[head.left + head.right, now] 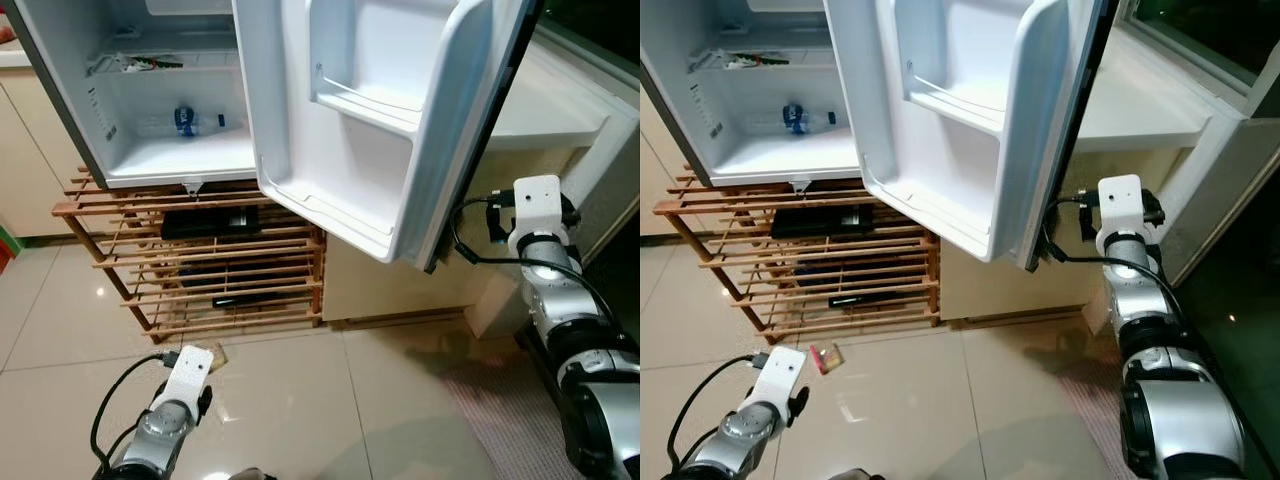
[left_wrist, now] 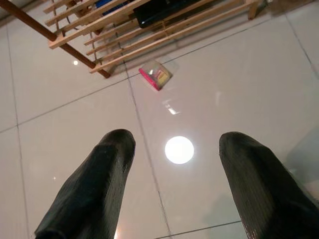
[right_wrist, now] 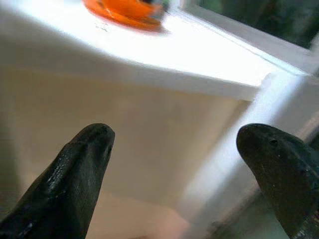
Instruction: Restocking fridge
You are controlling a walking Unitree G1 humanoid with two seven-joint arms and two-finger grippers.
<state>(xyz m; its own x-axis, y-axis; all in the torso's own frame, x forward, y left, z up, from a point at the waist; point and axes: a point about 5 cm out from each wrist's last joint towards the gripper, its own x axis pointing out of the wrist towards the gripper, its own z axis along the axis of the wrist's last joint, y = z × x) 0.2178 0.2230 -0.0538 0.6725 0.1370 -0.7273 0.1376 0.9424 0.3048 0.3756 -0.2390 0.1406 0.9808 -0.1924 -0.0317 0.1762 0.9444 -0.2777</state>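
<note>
Gleaming pale floor tiles [image 1: 300, 400] below open fridge [image 1: 180, 110], both grippers' jaws wide, empty

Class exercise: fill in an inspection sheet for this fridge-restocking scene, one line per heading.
Surface: glossy pale tiled floor, lamp glare on it.
Job's things: white fridge with door swung open; blue-labelled plastic bottle lying on its inner shelf.
Clutter: small pink and clear packet on the floor near the slatted wooden rack.
Grippers: left gripper jaws open above floor; right gripper jaws open facing the cream counter.
Cables: black cable at left wrist, another at right wrist.
Surroundings: orange object on the counter.
</note>
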